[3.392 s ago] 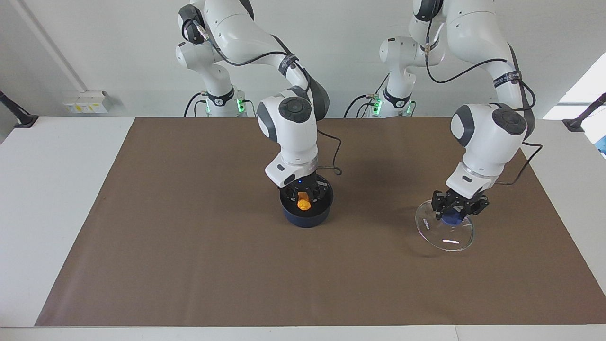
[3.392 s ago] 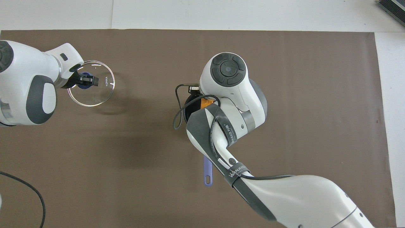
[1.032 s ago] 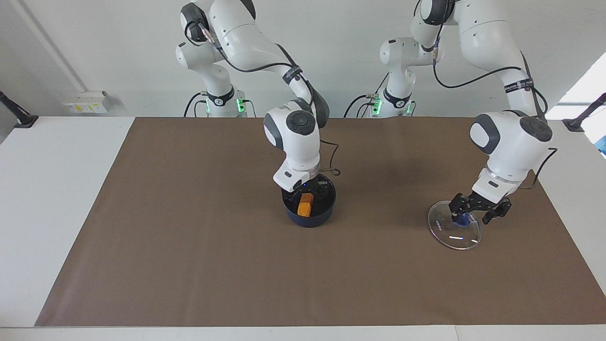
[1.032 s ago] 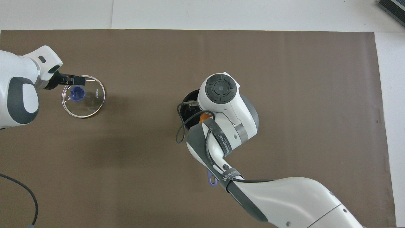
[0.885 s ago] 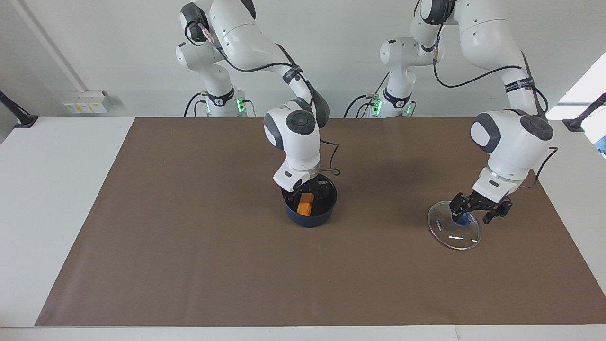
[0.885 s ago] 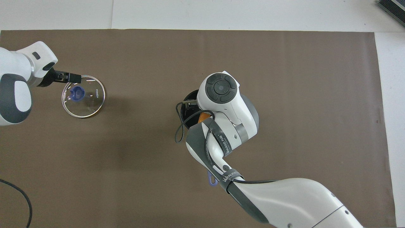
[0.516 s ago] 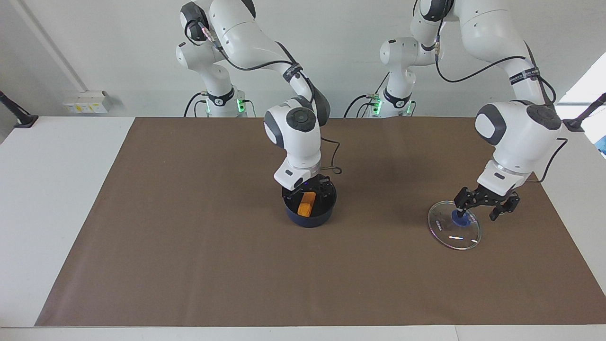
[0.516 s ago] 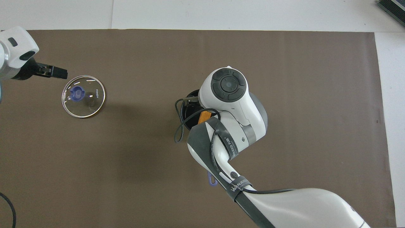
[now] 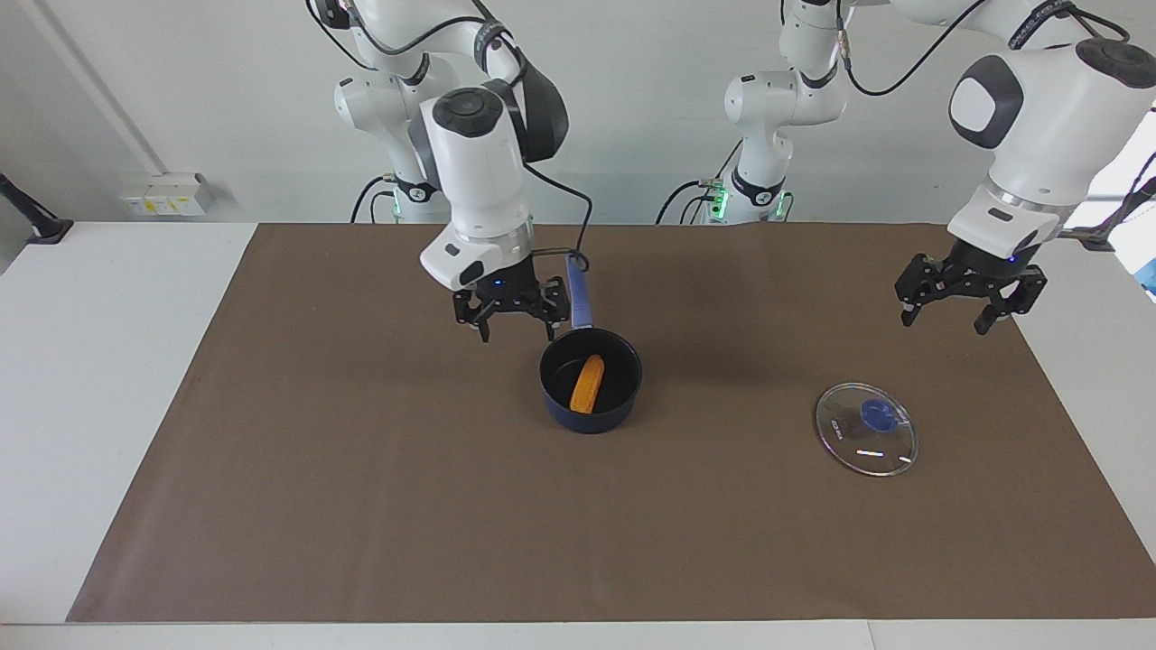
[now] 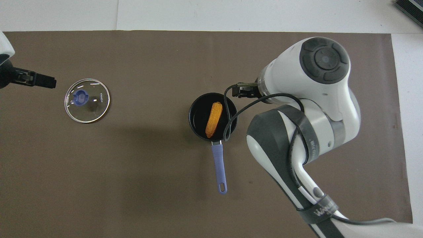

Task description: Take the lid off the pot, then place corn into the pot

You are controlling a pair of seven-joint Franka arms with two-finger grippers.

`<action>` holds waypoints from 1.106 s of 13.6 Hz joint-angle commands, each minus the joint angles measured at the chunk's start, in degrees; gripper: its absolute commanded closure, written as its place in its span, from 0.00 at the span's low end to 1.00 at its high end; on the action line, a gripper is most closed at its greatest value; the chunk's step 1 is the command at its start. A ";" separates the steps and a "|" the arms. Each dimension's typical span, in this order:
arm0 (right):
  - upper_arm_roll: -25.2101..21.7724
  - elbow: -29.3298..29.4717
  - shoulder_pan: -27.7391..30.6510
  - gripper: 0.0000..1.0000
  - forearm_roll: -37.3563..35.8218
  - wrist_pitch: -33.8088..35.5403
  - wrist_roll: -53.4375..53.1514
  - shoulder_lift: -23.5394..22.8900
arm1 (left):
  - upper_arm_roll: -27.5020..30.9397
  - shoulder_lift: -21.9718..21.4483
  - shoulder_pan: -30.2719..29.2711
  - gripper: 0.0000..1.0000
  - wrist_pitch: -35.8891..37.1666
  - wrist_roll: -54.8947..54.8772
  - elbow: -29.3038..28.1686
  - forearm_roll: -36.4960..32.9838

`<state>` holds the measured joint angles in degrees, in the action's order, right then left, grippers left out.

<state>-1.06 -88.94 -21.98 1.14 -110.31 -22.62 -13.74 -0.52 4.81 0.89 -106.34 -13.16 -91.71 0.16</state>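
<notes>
The dark blue pot [image 9: 591, 417] [image 10: 192, 115] stands mid-table on the mat, its long blue handle [image 9: 578, 293] [image 10: 219, 165] pointing toward the robots. The yellow-orange corn [image 9: 587, 384] [image 10: 214, 119] lies inside it. The glass lid [image 9: 849, 442] [image 10: 94, 110] with its blue knob [image 9: 874, 414] lies flat on the mat toward the left arm's end. My right gripper [image 9: 515, 329] [image 10: 243, 91] hangs open and empty above the mat beside the pot's handle. My left gripper [image 9: 944, 322] is open and empty, raised above the mat near the lid.
A brown mat [image 9: 361, 469] covers most of the white table [image 9: 108, 379]. The right arm's black cable [image 10: 231, 115] loops over the pot in the overhead view. A dark object [image 10: 409, 8] sits at the table's corner.
The right gripper has risen out of the pot and drawn back toward its base, leaving the corn inside. The left gripper has lifted up and away from the lid's knob.
</notes>
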 commanded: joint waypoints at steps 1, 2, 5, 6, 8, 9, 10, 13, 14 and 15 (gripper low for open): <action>0.53 -1.24 4.99 0.00 -0.52 4.38 5.90 4.85 | 0.60 -1.91 1.40 0.00 2.45 -0.02 -0.31 -1.03; 0.62 -1.24 7.10 0.00 -0.52 6.23 8.45 6.52 | 0.43 -2.43 1.40 0.00 2.63 -0.02 -0.31 -1.03; 0.53 -1.06 13.08 0.00 -0.17 11.94 17.41 10.92 | 0.43 -3.58 1.66 0.00 4.82 0.15 0.04 -0.95; 0.53 -0.45 14.49 0.00 0.27 13.61 19.09 12.06 | 0.43 -3.67 1.66 0.00 6.57 0.15 1.18 -0.95; 0.53 2.53 15.82 0.00 0.18 18.26 19.81 12.25 | 0.43 -3.49 1.66 0.00 11.13 0.24 5.56 -0.69; 0.44 2.89 16.00 0.00 -0.08 19.68 19.90 13.03 | 0.17 -3.58 1.66 0.00 13.59 0.33 6.71 -0.86; 0.09 2.80 16.00 0.00 -0.17 20.91 19.90 14.26 | 0.08 -4.01 1.75 0.00 15.44 0.50 6.72 -1.03; -0.17 1.93 16.00 0.00 0.62 23.82 19.81 15.76 | -0.98 -6.48 1.66 0.00 20.02 2.17 6.81 -1.21; -0.17 1.93 16.00 0.00 0.62 23.82 19.81 15.76 | -0.98 -6.57 1.66 0.00 21.34 2.35 6.81 -1.04; -0.26 1.84 16.00 0.00 0.71 24.52 19.55 15.85 | -0.89 -6.57 1.66 0.00 22.13 2.61 6.81 -0.69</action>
<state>-1.33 -86.40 -6.58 1.10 -86.91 -3.89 1.47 -1.77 -1.58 1.91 -86.44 -11.72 -85.10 0.14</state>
